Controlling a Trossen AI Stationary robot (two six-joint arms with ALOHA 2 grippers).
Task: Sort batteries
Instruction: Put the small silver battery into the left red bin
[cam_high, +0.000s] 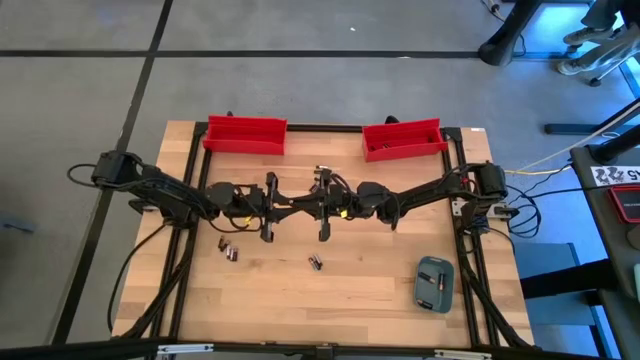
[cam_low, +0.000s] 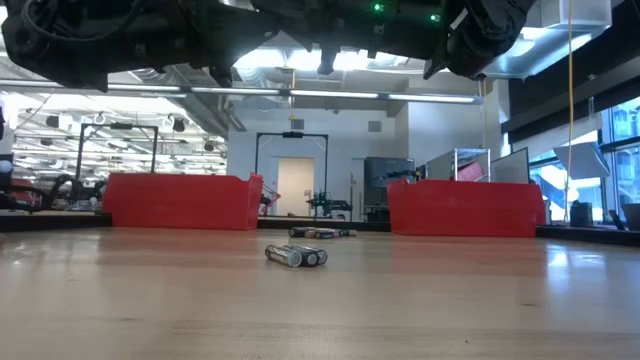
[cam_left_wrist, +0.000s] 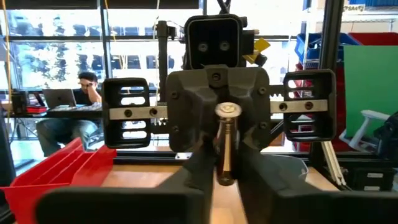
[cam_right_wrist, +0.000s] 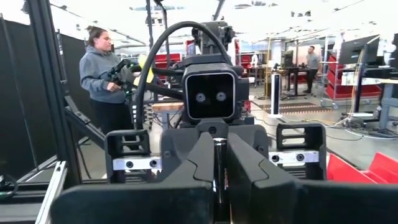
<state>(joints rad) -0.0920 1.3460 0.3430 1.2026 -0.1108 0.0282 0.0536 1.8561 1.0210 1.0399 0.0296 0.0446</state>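
Two grippers meet mid-air over the wooden desk (cam_high: 350, 295) — one battery between them.
Left gripper (cam_left_wrist: 225, 177) and right gripper (cam_right_wrist: 219, 186) both clamp the small dark silver-capped battery (cam_left_wrist: 226, 149); loose dark cylindrical batteries (cam_high: 232, 249) lie below.

Small dark batteries (cam_high: 231, 250) scattered flat on the wood

Two dark jointed arms, black looped cables, silver screws, twin-lens wrist camera box, yellow tag.

Red bins (cam_high: 245, 134), seemingly dark, silver-ended batteries (cam_low: 296, 256).
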